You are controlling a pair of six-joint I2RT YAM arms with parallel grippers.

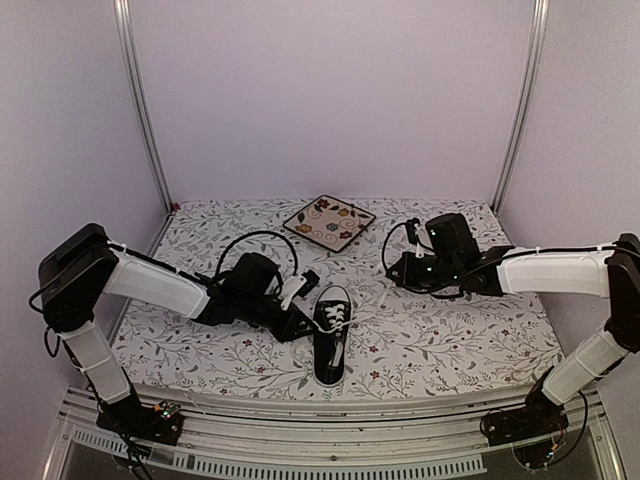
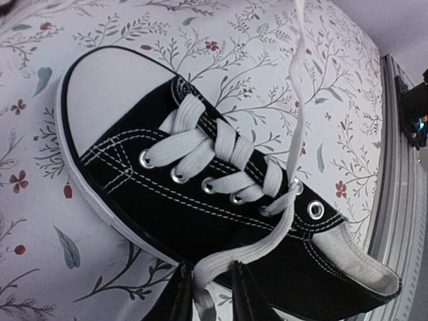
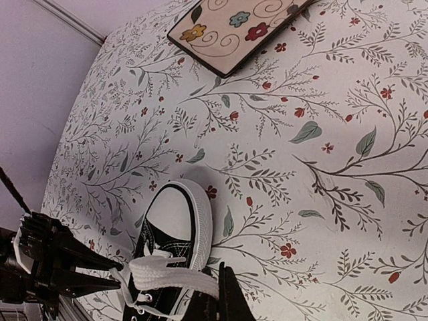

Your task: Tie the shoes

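The black sneaker (image 1: 332, 345) lies on the floral cloth with its white toe cap pointing away from the arms. It also shows in the left wrist view (image 2: 200, 194) and the right wrist view (image 3: 167, 234). My left gripper (image 1: 303, 305) sits just left of the shoe. Its fingers (image 2: 177, 301) are closing on one white lace end (image 2: 221, 264) that runs from the top eyelets. My right gripper (image 1: 394, 272) is up and to the right of the shoe, shut (image 3: 215, 304) on the other lace end (image 3: 170, 277), which is stretched out from the shoe.
A square floral plate (image 1: 328, 221) lies at the back centre of the table and also shows in the right wrist view (image 3: 227, 30). Metal posts stand at the back corners. The table's front rail (image 1: 330, 410) is close to the shoe's heel.
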